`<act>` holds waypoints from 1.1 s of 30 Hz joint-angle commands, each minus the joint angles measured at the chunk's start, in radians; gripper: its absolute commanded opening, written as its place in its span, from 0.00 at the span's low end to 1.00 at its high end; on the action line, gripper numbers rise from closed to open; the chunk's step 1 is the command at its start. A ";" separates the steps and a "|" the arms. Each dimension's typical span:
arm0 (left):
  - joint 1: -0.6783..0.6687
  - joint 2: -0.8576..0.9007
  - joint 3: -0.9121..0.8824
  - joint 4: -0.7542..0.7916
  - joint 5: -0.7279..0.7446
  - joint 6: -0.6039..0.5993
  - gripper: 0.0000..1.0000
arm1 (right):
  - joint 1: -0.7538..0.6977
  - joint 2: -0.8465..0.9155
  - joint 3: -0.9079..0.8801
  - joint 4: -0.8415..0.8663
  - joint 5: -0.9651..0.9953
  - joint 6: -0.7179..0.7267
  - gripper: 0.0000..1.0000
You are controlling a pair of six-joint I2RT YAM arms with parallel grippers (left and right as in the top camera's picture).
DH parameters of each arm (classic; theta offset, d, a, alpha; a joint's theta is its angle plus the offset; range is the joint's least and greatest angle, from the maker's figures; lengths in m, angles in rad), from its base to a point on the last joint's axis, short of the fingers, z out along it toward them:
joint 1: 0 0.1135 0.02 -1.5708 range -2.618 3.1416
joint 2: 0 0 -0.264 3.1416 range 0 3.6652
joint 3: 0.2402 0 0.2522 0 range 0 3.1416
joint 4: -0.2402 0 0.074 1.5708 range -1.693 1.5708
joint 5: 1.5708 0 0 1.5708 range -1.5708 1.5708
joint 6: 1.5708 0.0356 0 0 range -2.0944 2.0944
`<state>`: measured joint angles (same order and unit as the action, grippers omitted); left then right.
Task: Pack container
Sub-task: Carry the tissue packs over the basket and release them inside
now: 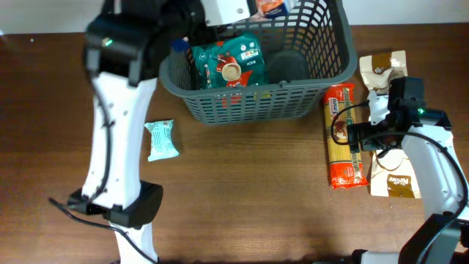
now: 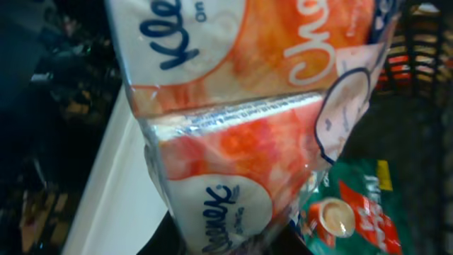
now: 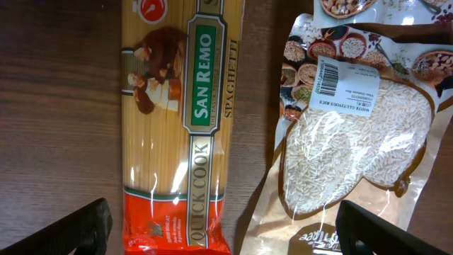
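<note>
Right hand point(image 3: 230, 230): fingers spread wide, empty, hovering above spaghetti packet point(image 3: 184, 127) and rice bag point(image 3: 354, 142), which lie side by side on table point(image 3: 56, 106). Left hand: fingers hidden behind tissue pack point(image 2: 233, 106); cannot tell grip. Beneath it, container point(image 1: 256, 103), far middle of table, green coffee packet point(image 1: 229, 62) inside. Small teal packet point(image 1: 161, 139) lies on table, front-left of container.

Quantities, overhead view:
- Basket point(image 1: 249, 103): one, at 12 o'clock.
- Coffee packet point(image 1: 229, 64): one, inside the basket.
- Tissue pack point(image 2: 233, 85): one.
- Spaghetti packet point(image 1: 346, 158): one, at 3 o'clock.
- Grain bags: two, with the upper bag point(image 1: 381, 67) at 2 o'clock and the lower bag point(image 1: 394, 183) at 4 o'clock.
- Small teal packet point(image 1: 161, 139): one, at 9 o'clock.
</note>
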<state>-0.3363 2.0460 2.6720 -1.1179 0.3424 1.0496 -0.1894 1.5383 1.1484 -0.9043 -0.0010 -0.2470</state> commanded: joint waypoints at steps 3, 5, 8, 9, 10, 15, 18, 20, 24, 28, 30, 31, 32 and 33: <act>0.002 0.003 -0.198 0.167 0.102 0.090 0.02 | -0.008 0.006 0.020 0.003 -0.010 -0.007 0.99; 0.002 0.003 -0.278 0.238 0.120 0.101 0.02 | -0.008 0.006 0.020 0.003 -0.010 -0.007 0.99; 0.002 0.003 -0.383 0.335 0.137 0.100 0.02 | -0.008 0.006 0.020 0.003 -0.010 -0.008 0.99; 0.002 0.003 -0.409 0.359 0.137 0.100 0.02 | -0.008 0.006 0.019 0.003 -0.010 -0.007 0.99; 0.002 0.003 -0.436 0.383 0.137 0.100 0.02 | -0.008 0.006 0.019 0.003 -0.010 -0.008 0.99; 0.003 0.011 -0.505 0.435 0.136 0.100 0.04 | -0.008 0.006 0.019 0.003 -0.010 -0.008 0.99; 0.002 0.019 -0.511 0.437 0.136 0.095 0.13 | -0.008 0.006 0.019 0.003 -0.010 -0.007 0.99; 0.002 0.020 -0.511 0.438 0.137 0.088 0.34 | -0.008 0.006 0.020 0.003 -0.010 -0.007 0.99; 0.002 0.013 -0.503 0.510 0.128 0.013 0.42 | -0.008 0.006 0.019 0.003 -0.010 -0.007 0.99; 0.005 -0.006 -0.464 0.646 0.079 -0.239 0.61 | -0.008 0.006 0.019 0.003 -0.010 -0.007 0.99; 0.007 -0.019 -0.433 0.681 0.053 -0.320 0.71 | -0.008 0.006 0.019 0.003 -0.010 -0.008 0.99; 0.007 -0.024 -0.413 0.679 0.054 -0.324 0.73 | -0.008 0.006 0.020 0.003 -0.010 -0.008 0.99; 0.007 -0.029 -0.396 0.672 0.053 -0.324 0.73 | -0.008 0.006 0.020 0.003 -0.010 -0.007 0.99; 0.007 -0.031 -0.385 0.666 0.054 -0.324 0.73 | -0.008 0.006 0.019 0.003 -0.010 -0.008 0.99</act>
<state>-0.3344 2.0529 2.2318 -0.4484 0.4141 0.8406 -0.1894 1.5383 1.1484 -0.9043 -0.0010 -0.2474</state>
